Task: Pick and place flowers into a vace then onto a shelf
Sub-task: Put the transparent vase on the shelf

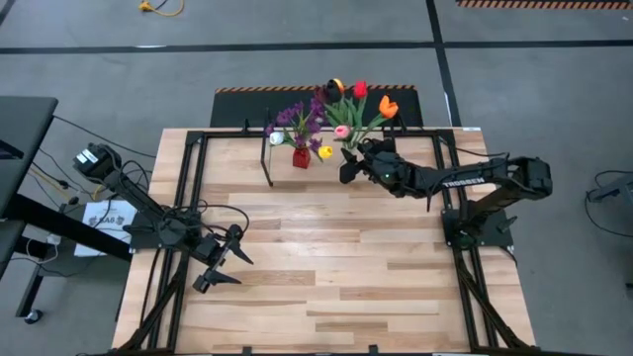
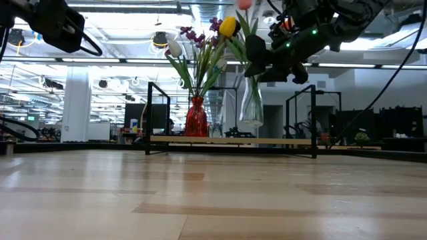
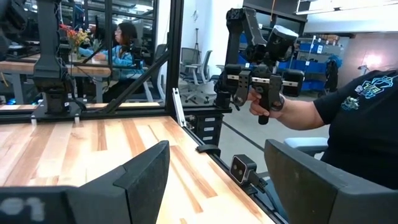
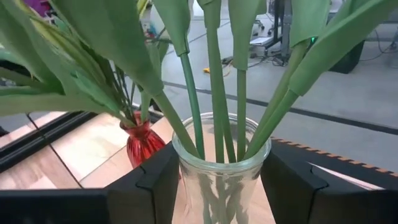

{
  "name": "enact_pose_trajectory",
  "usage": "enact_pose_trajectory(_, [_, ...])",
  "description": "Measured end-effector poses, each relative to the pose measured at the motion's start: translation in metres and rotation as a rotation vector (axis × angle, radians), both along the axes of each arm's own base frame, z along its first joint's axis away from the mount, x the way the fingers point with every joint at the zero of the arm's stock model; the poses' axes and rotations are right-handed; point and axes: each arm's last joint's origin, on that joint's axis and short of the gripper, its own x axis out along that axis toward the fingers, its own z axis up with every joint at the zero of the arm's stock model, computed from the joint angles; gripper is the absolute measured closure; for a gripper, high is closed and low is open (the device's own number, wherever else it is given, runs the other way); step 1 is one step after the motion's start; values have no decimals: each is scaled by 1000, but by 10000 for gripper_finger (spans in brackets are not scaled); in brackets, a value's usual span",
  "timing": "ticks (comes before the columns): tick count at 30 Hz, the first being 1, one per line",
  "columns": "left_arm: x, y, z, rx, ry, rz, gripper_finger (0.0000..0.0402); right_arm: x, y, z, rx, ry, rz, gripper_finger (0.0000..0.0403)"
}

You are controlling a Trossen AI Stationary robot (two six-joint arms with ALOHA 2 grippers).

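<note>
Straddling the clear glass vase (image 4: 221, 171), your right pincer (image 4: 221, 186) has a finger against each side of the neck, pinching it above the shelf (image 2: 233, 141). The flowers (image 4: 211, 81) rise from the vase between those fingers; a red vase (image 4: 142, 142) stands just beyond. Your left pincer (image 1: 226, 259) hangs spread over the worktop (image 1: 326, 277), well apart.

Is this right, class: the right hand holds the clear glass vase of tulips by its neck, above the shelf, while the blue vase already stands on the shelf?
One detail is wrong: the vase standing on the shelf is red, not blue, as the low view shows. The rest holds: the right hand grips the clear glass vase of tulips by its neck.
</note>
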Motion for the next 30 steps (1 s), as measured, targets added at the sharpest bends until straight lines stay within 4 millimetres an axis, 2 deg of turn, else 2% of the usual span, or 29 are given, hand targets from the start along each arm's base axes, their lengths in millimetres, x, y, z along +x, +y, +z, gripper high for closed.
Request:
enact_pose_trajectory(7, [0, 0, -1, 9, 12, 0, 148, 1, -3, -4, -5, 5, -29, 201])
enact_pose_trajectory(13, [0, 0, -2, 11, 14, 0, 148, 7, -6, -14, -7, 21, -32, 222])
enact_pose_trajectory(21, [0, 0, -2, 11, 14, 0, 148, 7, -7, -13, -8, 19, -31, 198])
enact_pose_trajectory(27, [0, 0, -2, 11, 14, 0, 148, 7, -6, -14, -11, 41, -26, 217])
enact_pose_trajectory(30, [0, 0, -2, 11, 14, 0, 148, 8, -3, -14, -18, 48, -16, 214])
